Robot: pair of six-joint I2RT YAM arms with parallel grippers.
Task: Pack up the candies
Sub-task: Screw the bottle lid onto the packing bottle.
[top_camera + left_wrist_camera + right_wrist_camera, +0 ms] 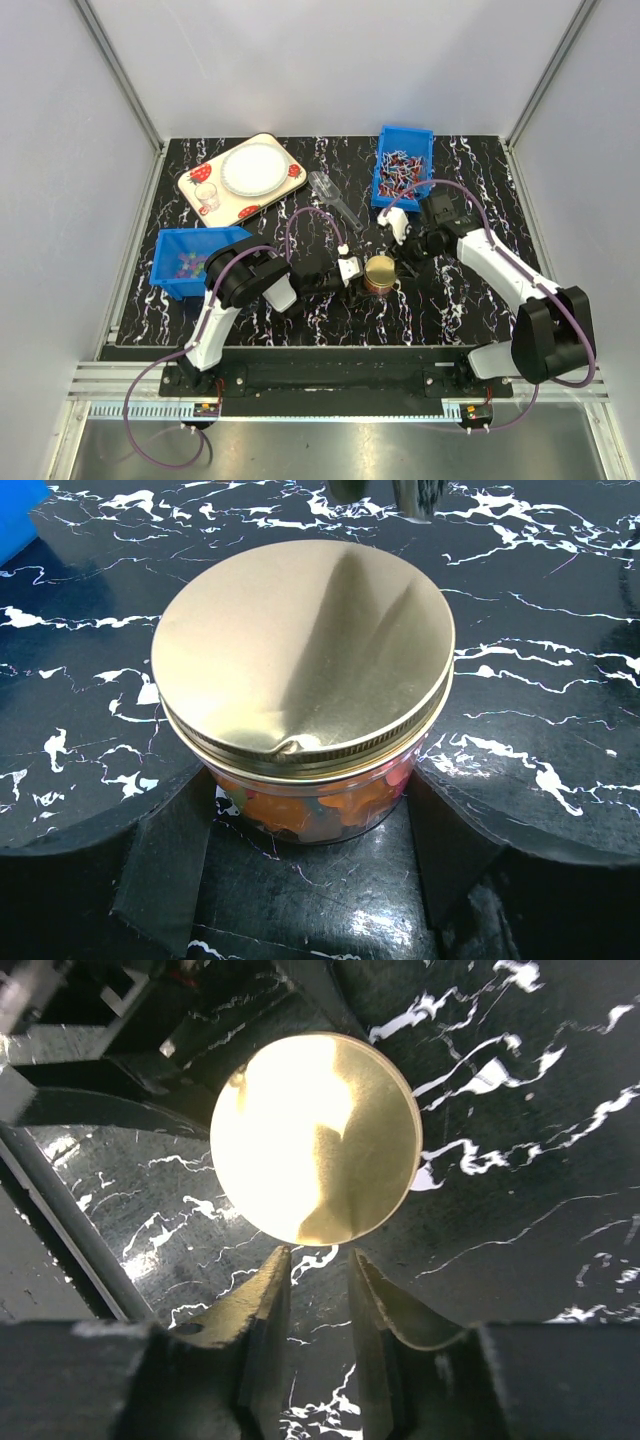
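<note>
As end effector [312, 810] grips jar [300, 650], candies [298, 810] inside

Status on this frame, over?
Left gripper clamped on clear glass jar with gold lid. Right gripper barely apart, empty, clear of lid. Tiny multicoloured candies inside, lid on. Nothing in the way.

No writing, label, brand, number or sign can be read in any view. The gold lid [300, 645] on the jar [310, 805] shows only reflections. The tray [188, 188] carries strawberry pictures, and any lettering on it is too small to tell. So is any print on the wrapped sweets [400, 172].
</note>
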